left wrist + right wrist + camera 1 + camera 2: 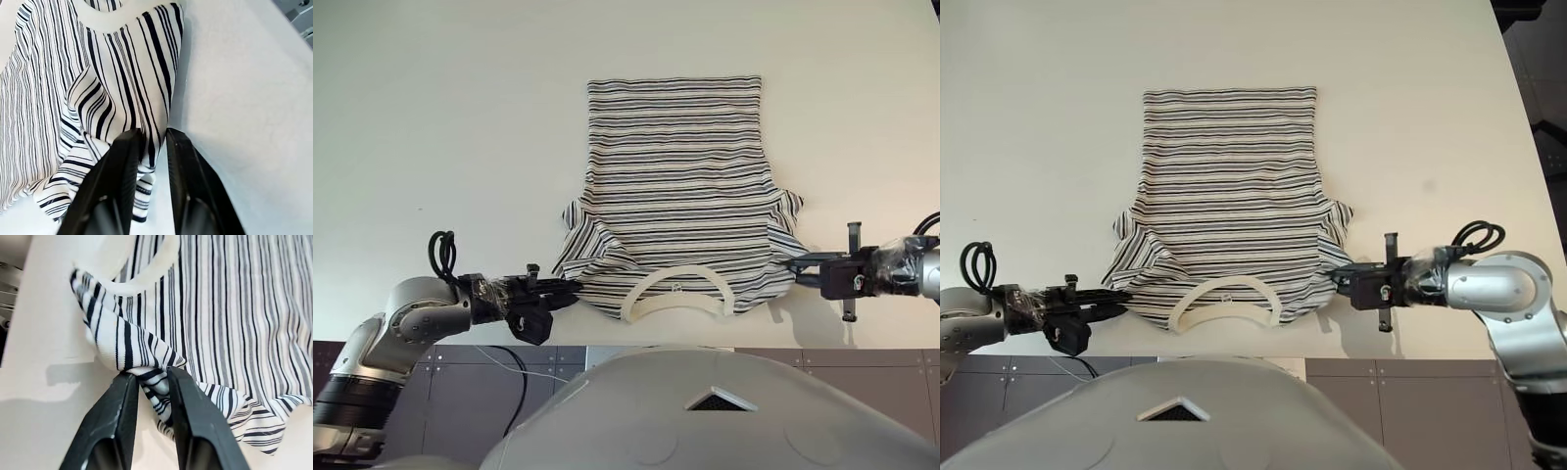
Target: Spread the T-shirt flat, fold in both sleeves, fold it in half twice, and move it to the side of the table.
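Observation:
A black-and-white striped T-shirt (677, 186) lies on the white table (431, 117), hem at the far side and white collar (677, 292) toward me. Both sleeves are bunched at its sides. My left gripper (576, 287) is at the shirt's near left shoulder corner, shut on the T-shirt (146, 122) fabric between its black fingers (122, 166). My right gripper (795, 264) is at the near right shoulder corner, shut on a pinched fold of the T-shirt (146, 367); its fingers (183, 401) press the cloth from both sides.
The table's near edge (460, 343) runs just behind both grippers, and its right edge (1528, 137) is seen in the right eye view. Bare white tabletop extends left, right and beyond the shirt.

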Tool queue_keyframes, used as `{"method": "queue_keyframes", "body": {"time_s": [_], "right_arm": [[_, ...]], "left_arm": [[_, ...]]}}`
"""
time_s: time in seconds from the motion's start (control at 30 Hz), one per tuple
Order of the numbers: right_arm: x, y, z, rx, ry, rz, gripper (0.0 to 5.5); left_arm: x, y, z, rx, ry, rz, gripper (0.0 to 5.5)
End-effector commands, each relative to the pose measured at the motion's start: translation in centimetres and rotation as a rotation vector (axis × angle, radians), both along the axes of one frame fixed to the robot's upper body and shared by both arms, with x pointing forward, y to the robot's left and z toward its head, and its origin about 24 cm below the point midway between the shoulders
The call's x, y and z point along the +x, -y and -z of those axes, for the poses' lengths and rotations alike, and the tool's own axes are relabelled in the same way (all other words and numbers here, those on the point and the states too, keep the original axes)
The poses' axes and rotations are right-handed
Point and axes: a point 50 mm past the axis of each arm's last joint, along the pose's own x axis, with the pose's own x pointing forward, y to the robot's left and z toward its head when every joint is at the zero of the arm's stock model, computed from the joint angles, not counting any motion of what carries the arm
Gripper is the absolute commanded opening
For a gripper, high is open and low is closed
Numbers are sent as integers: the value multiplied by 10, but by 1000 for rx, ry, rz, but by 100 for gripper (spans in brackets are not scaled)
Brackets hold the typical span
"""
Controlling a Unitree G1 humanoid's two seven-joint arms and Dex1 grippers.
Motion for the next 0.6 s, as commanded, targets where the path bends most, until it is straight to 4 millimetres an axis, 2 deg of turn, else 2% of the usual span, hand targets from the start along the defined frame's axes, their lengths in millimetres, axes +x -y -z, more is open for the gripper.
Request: {"method": "queue_keyframes", "body": {"time_s": [0.03, 0.07, 0.17, 0.23, 0.27, 0.33, 0.37, 0.47, 0.6], "right_arm": [[-12, 6, -14, -20, -138, 6, 137], [-12, 8, -20, 4, -172, 31, 137], [10, 13, -43, 117, -124, 132, 137], [30, 14, -50, 186, -29, 201, 137], [44, 14, -46, 215, 40, 253, 137], [63, 12, -28, 219, 134, 308, 137], [68, 10, -18, 204, 156, 314, 137], [74, 12, 15, 142, 179, 312, 137], [70, 27, 44, 36, 185, 282, 137]], "left_arm": [[4, -8, -20, -44, -75, -62, 161], [5, -11, -27, -54, -123, -93, 165], [23, -7, -56, -173, -233, -197, 165], [47, 2, -71, -286, -187, -265, 165], [60, 6, -69, -293, -112, -306, 165], [72, 13, -50, -236, -16, -338, 165], [71, 16, -38, -196, -3, -332, 165], [52, 17, 0, -51, -21, -253, 165], [33, 3, 26, 95, -51, -157, 165]]}}
